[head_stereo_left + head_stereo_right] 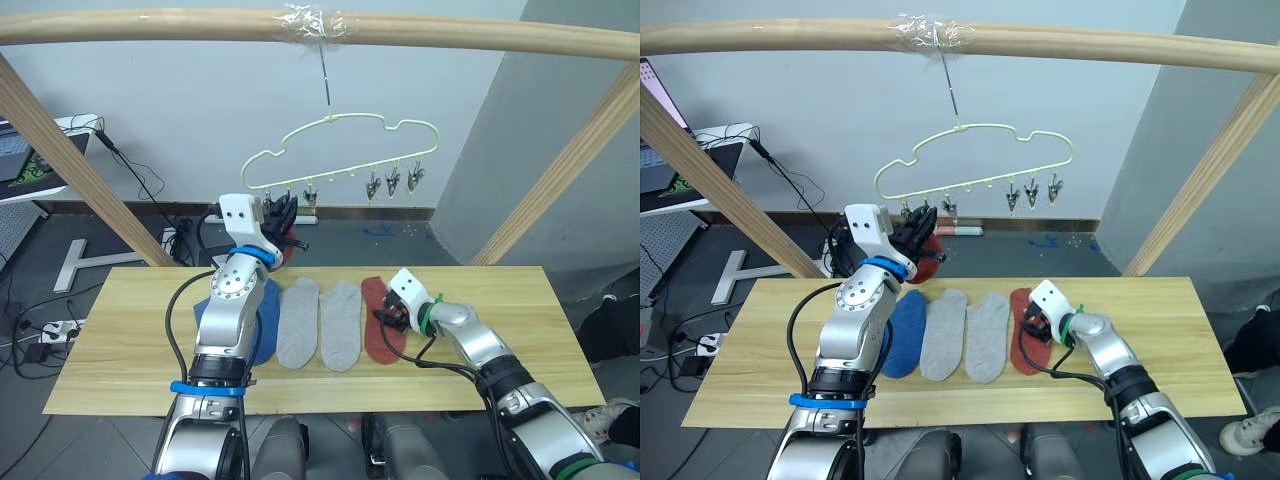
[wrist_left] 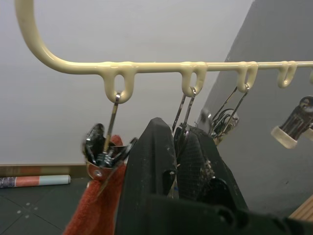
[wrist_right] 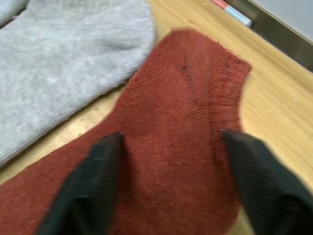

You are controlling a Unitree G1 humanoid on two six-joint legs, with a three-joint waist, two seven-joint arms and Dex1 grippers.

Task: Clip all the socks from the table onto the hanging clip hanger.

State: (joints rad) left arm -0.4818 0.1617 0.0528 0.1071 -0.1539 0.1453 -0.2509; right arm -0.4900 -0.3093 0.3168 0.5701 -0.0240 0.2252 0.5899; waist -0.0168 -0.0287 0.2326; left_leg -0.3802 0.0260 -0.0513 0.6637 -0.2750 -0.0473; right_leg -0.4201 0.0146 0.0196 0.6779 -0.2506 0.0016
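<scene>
Right gripper [image 3: 168,178] spread wide, fingers straddling the cuff end of the rust-red sock [image 3: 171,147] lying flat on the table [image 1: 500,300], grey sock [image 3: 63,63] just beside; best to press down and pinch cuff only; left gripper [image 2: 178,161] closed up among the clip hanger [image 1: 340,150] clips.

Lab (floor cables [image 1: 30,330], wooden rig [image 1: 300,25]).

Left end effector [image 1: 915,228] is raised high, fingers close together; right end effector [image 3: 168,183] is low, fingers spread wide.
</scene>
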